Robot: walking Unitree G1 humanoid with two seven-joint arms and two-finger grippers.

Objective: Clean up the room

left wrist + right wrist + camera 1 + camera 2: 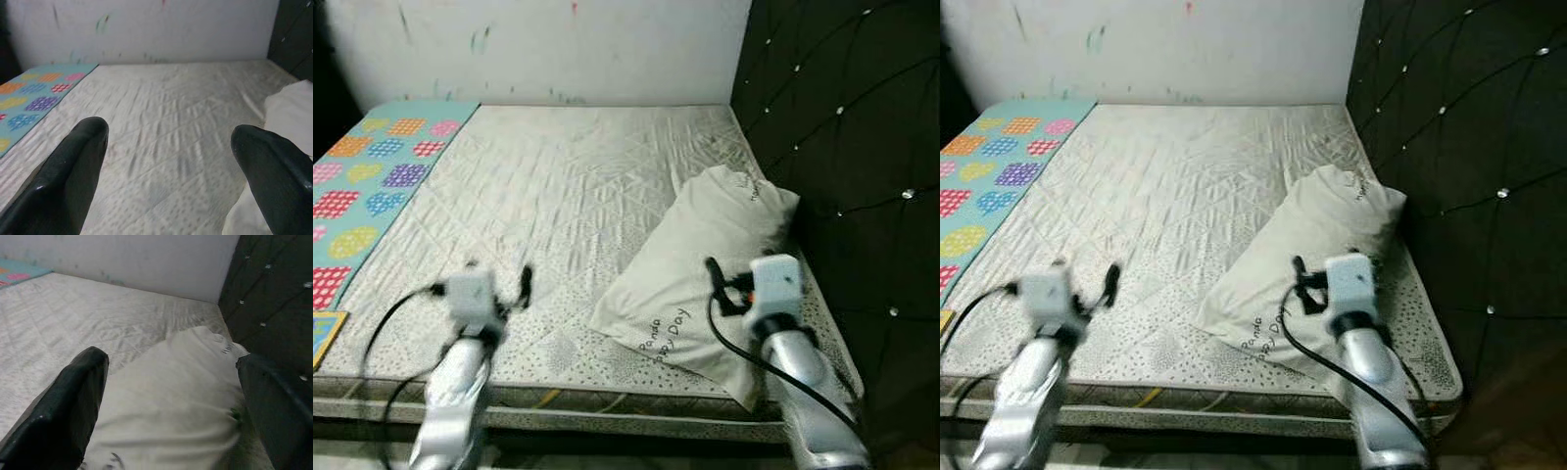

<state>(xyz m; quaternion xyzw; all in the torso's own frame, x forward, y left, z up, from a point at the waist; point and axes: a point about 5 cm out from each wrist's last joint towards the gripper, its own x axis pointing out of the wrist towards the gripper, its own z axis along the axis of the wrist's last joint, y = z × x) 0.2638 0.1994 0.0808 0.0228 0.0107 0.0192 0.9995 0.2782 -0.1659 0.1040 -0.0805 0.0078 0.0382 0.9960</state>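
Observation:
A white pillow (705,259) with printed lettering lies askew on the right side of the bed, its top end near the dark headboard. My right gripper (171,367) hovers open just above the pillow's near end, one black finger (713,276) showing over the fabric. My left gripper (171,142) is open too, raised over the bare quilted mattress (558,186) near the front edge, left of the pillow; one of its fingers (524,284) stands up beside the wrist block. Neither gripper holds anything.
A dark tufted headboard (862,147) runs along the bed's right side. A teal mat with coloured squares (372,186) covers the bed's left strip. A white, paint-marked wall (558,49) closes off the far end. The mattress's front edge (607,406) lies below my arms.

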